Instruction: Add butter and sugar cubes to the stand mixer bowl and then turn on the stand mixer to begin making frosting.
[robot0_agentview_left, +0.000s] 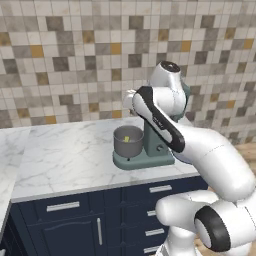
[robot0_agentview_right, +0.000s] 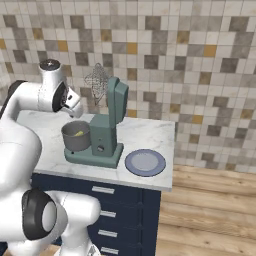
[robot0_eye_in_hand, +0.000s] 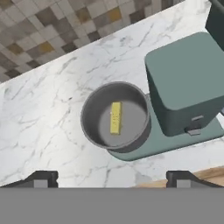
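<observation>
Above the stand mixer bowl (robot0_eye_in_hand: 116, 117), gripper (robot0_eye_in_hand: 111, 178) hangs open.

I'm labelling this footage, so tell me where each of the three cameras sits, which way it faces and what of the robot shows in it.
Left base view: behind the arm on its left, looking forward and down at the stand mixer on the counter; the white arm rises from the lower right.
Right base view: behind on the right, facing the same counter and a blue-grey plate; the arm rises from the lower left.
Hand view: on the hand, looking down into the stand mixer bowl; its open fingertips show at the bottom.
All three share the mixer, the bowl and the butter.
</observation>
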